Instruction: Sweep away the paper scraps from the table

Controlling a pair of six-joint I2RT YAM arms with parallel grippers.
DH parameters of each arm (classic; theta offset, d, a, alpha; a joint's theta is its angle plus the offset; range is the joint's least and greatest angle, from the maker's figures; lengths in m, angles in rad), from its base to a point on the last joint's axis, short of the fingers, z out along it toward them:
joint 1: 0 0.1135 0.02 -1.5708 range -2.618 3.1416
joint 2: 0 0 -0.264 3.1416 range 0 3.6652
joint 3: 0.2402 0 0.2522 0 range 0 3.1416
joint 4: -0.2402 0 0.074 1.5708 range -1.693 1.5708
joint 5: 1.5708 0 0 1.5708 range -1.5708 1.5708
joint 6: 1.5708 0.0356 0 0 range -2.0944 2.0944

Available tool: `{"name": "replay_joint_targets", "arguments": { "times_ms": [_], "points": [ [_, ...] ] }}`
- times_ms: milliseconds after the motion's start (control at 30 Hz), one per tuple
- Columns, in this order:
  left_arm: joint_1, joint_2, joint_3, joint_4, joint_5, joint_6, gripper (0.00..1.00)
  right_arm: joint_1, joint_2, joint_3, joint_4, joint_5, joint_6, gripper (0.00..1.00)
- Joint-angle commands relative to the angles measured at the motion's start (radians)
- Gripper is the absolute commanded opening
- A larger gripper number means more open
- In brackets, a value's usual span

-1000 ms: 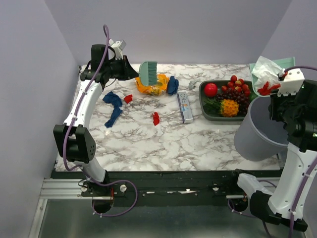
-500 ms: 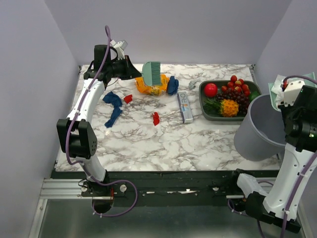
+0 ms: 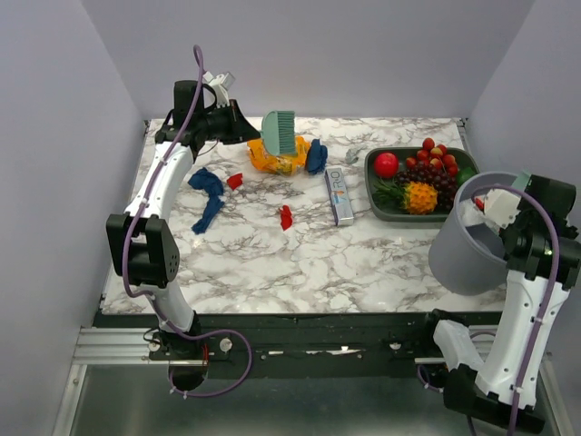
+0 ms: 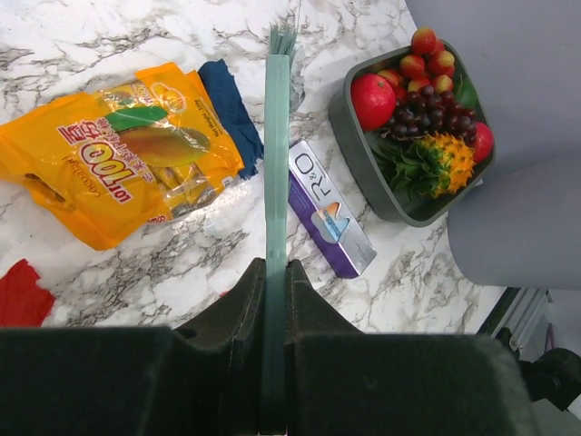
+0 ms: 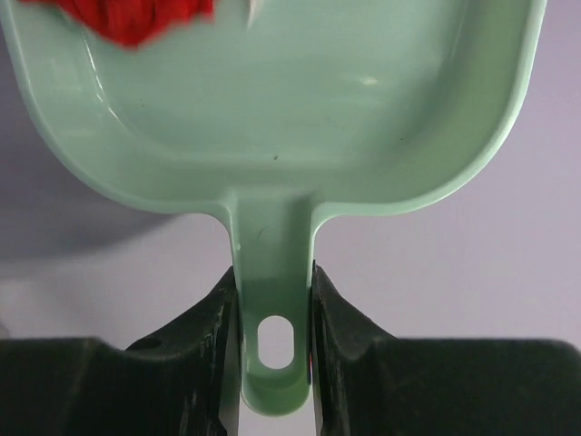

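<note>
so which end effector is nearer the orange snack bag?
Left. The left end effector holds the brush over the snack bag; the right end effector is off by the grey bin at the right edge, gripping the dustpan.

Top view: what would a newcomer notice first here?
The left gripper holds a green brush raised above the orange snack bag at the far side of the table. The right gripper clamps a green dustpan by its handle at the grey bin on the right, with a red scrap in the pan. Red and blue paper scraps lie on the left half, and a fruit tray sits far right.
</note>
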Motion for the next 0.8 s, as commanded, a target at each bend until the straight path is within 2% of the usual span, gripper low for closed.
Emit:
{"name": "replay_joint_targets", "arguments": {
  "times_ms": [0, 300, 400, 533, 767],
  "points": [
    [0.006, 0.019, 0.05, 0.019, 0.017, -0.013, 0.0, -0.005, -0.079, -0.069, 0.109, 0.133, -0.466, 0.01],
    [0.005, 0.026, 0.05, 0.027, 0.027, -0.029, 0.0, -0.007, 0.062, 0.128, 0.167, 0.17, -0.417, 0.01],
    [0.005, 0.027, 0.049, 0.025, 0.027, -0.032, 0.0, -0.008, 0.089, 0.167, 0.16, 0.142, -0.371, 0.01],
    [0.005, 0.016, 0.041, 0.015, 0.021, -0.01, 0.0, -0.007, 0.104, 0.184, 0.213, 0.031, -0.282, 0.01],
    [0.005, -0.014, 0.114, -0.14, -0.069, 0.199, 0.0, -0.005, 0.277, 0.415, 0.18, -0.262, 0.191, 0.01]
  ]
}}
